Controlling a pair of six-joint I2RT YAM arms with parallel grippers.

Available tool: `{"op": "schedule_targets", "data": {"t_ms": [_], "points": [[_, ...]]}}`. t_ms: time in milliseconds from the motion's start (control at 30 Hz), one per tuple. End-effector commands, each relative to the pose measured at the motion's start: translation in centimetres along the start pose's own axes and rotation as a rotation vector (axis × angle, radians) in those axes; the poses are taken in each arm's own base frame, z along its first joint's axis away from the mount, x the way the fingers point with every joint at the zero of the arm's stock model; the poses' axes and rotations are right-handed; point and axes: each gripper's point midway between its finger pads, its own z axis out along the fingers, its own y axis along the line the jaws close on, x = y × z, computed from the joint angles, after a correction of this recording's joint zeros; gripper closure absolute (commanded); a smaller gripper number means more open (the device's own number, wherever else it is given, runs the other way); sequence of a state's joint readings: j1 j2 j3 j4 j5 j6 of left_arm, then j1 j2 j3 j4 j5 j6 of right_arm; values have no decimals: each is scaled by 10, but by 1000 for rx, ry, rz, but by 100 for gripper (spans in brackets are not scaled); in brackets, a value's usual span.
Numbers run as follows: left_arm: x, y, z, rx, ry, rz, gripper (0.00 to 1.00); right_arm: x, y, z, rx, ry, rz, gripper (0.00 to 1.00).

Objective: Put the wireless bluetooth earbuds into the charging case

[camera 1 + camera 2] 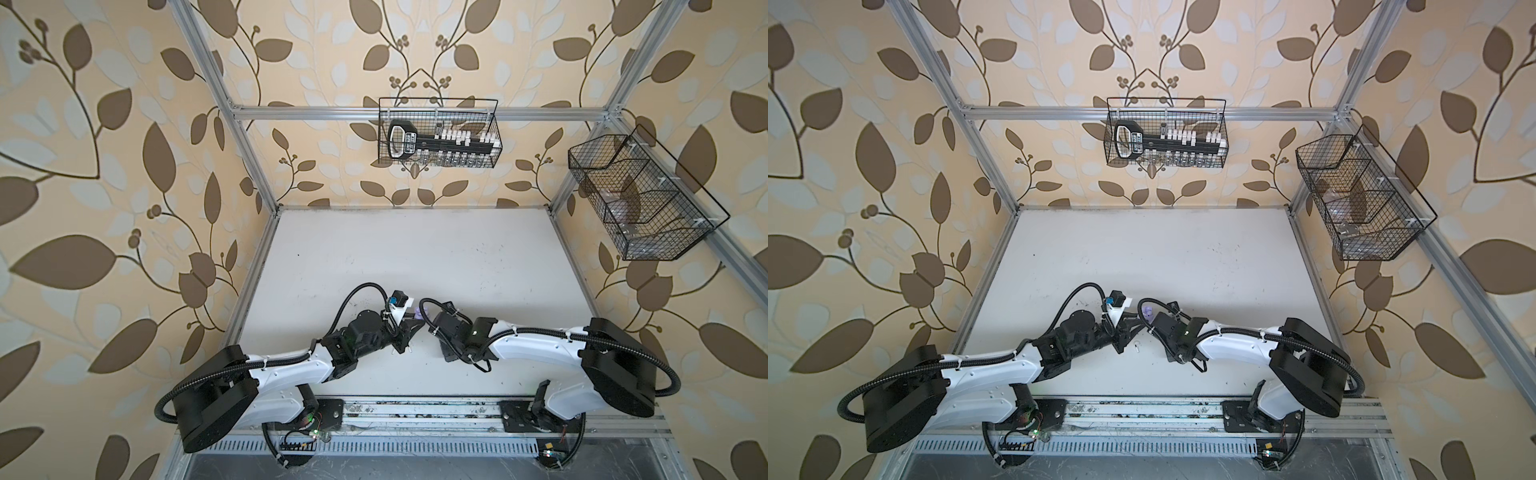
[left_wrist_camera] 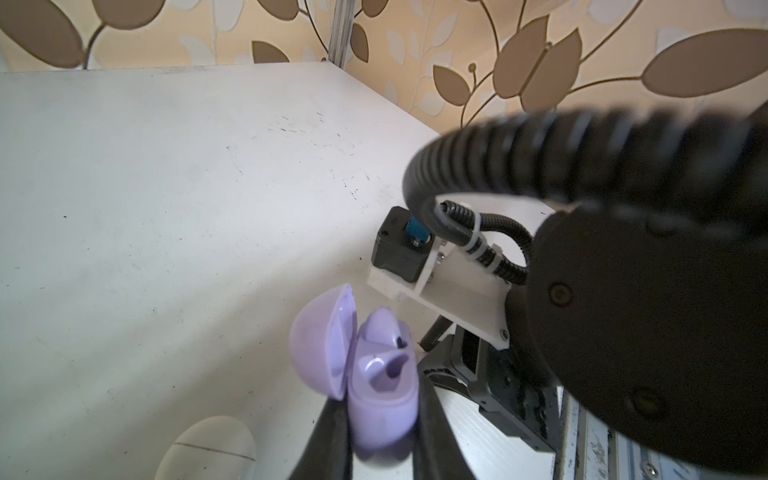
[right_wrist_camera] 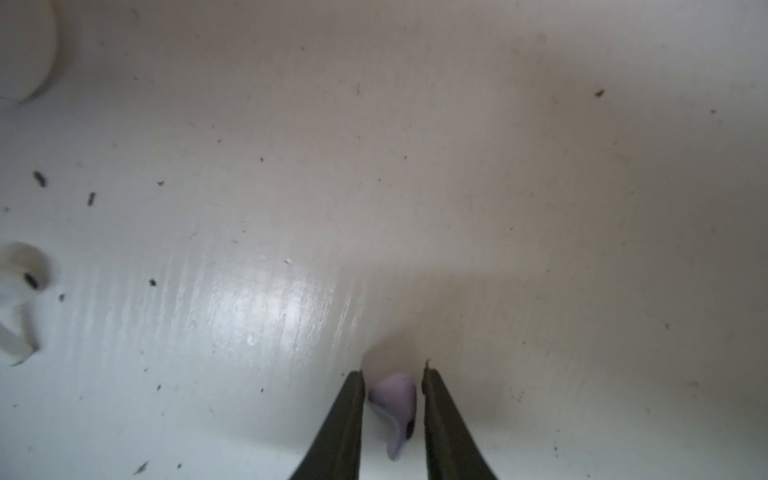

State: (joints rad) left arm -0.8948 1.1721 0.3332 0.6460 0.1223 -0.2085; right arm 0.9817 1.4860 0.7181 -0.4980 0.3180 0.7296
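Peeking out between the two grippers in both top views, the lilac case [image 1: 1146, 311] barely shows. Left wrist view: the left gripper [image 2: 380, 415] clamps it, lid open, one seated earbud [image 2: 384, 328] inside. Right wrist view: the right gripper [image 3: 392, 370] straddles a loose lilac earbud [image 3: 395, 401], jaws narrowly clear of it.

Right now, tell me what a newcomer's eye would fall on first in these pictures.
First, the open lilac egg-shaped plastic charging case, clamped in the left gripper at the front centre of the white table. Next, the tiny lilac stemmed earbud, lying on the table between the open jaws of the right gripper and not yet gripped. Behind, brown leaf wallpaper covers the walls.
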Motion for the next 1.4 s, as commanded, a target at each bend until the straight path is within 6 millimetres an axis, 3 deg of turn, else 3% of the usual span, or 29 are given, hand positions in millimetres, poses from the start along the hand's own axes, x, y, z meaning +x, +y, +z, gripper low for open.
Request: {"op": "schedule_targets", "data": {"t_ms": [0, 1067, 1367], "points": [[-21, 0, -1, -5, -57, 22, 96, 6, -5, -2, 13, 8, 3, 73], [-21, -1, -1, -3, -57, 22, 96, 16, -9, 5, -36, 36, 22, 75], [-21, 0, -1, -5, -58, 21, 96, 17, -12, 3, -39, 34, 31, 83]]}}
